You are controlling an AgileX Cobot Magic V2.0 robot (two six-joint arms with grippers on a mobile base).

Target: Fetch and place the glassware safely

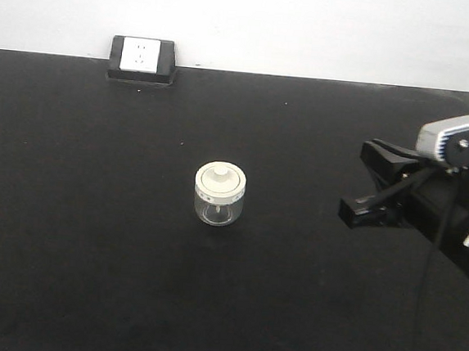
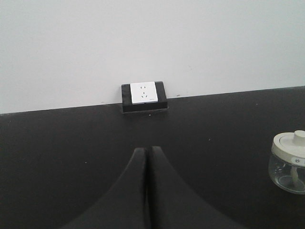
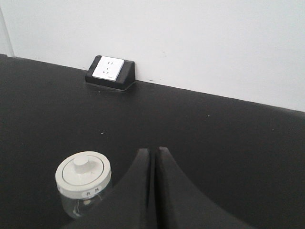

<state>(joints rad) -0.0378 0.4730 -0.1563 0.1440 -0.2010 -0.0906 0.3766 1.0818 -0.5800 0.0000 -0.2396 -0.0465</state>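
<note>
White socket box (image 1: 142, 59) on black table (image 1: 91, 212).

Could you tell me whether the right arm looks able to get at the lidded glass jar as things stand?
Probably yes. The right gripper sits beside the glass jar with only bare black tabletop between them. Its jaws are shut, though, so they would have to open first.
</note>
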